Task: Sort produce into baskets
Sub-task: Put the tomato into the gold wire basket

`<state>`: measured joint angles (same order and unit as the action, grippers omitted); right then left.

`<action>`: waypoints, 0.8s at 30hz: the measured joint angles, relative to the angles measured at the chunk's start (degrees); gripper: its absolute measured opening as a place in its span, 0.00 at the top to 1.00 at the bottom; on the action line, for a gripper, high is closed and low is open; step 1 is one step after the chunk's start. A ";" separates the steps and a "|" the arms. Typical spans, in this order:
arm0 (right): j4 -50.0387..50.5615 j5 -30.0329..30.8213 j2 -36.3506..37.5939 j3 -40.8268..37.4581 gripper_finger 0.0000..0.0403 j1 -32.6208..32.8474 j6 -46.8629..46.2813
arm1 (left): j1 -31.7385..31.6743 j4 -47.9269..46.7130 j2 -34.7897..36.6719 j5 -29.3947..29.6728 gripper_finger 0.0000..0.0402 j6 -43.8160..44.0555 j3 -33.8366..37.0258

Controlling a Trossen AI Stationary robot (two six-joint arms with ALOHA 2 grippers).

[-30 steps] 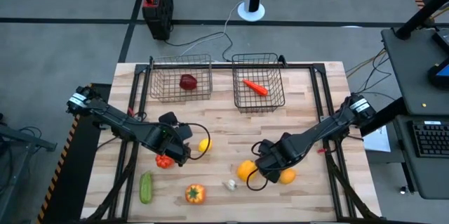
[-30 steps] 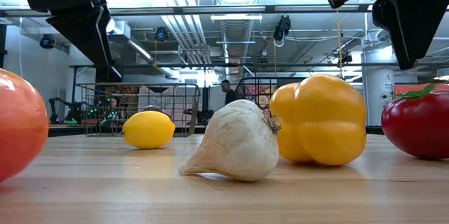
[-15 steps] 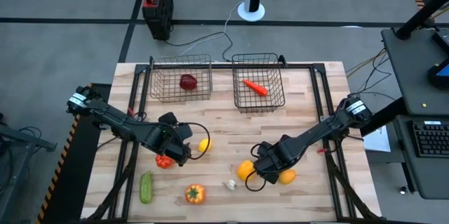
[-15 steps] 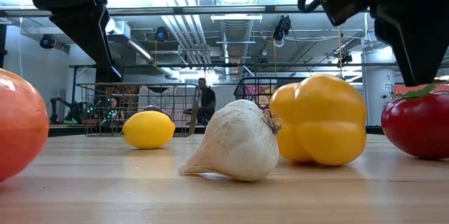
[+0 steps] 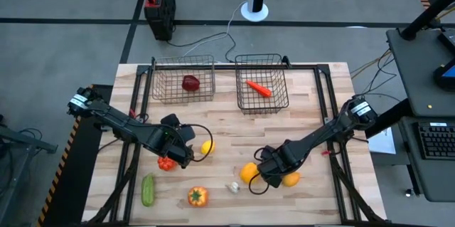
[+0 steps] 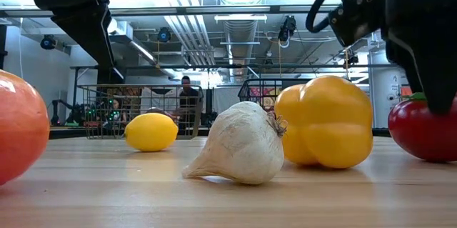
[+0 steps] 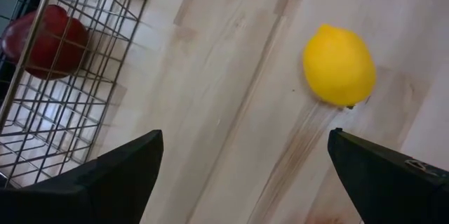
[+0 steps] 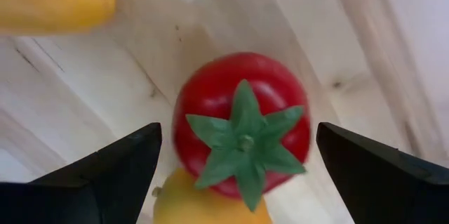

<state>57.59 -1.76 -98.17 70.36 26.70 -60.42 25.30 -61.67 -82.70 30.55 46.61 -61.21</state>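
Observation:
My right gripper (image 5: 265,172) is open, pointing down over a red tomato with a green calyx (image 8: 242,126). Its fingers (image 8: 105,178) stand on either side of the tomato, and a narrow gap shows on each side. The tomato rests on the table between a yellow pepper (image 5: 249,173) and an orange (image 5: 290,178). My left gripper (image 5: 187,152) is open and empty, between a lemon (image 5: 206,147) and a second tomato (image 5: 166,163). The left basket (image 5: 162,88) holds a dark red apple (image 5: 190,83). The right basket (image 5: 277,95) holds a carrot (image 5: 258,87).
A garlic bulb (image 5: 233,187), an orange-red tomato (image 5: 197,196) and a green cucumber (image 5: 147,189) lie near the table's near edge. The two baskets stand side by side at the far edge. A person walks in the room far behind the table (image 6: 187,96).
My right gripper has come down over the tomato, shifting slightly toward the table's near edge, so its fingers now reach the level of the tomato's top. The produce has not moved.

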 joint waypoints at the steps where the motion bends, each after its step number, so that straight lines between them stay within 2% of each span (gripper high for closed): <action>1: -0.51 -0.02 0.00 -0.57 0.07 0.00 -0.06 | 0.00 0.00 0.00 0.00 0.04 0.00 0.00; 13: -7.74 -0.17 0.00 -5.55 0.07 0.00 -0.12 | 0.00 0.21 -0.02 0.02 0.04 0.00 0.00; 24: -8.82 -0.17 0.02 -6.79 0.08 0.00 -0.02 | 0.00 0.66 -0.02 0.04 0.04 0.00 0.00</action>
<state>48.77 -1.93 -98.15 63.57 26.70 -60.45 25.30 -61.01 -82.72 30.59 46.61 -61.21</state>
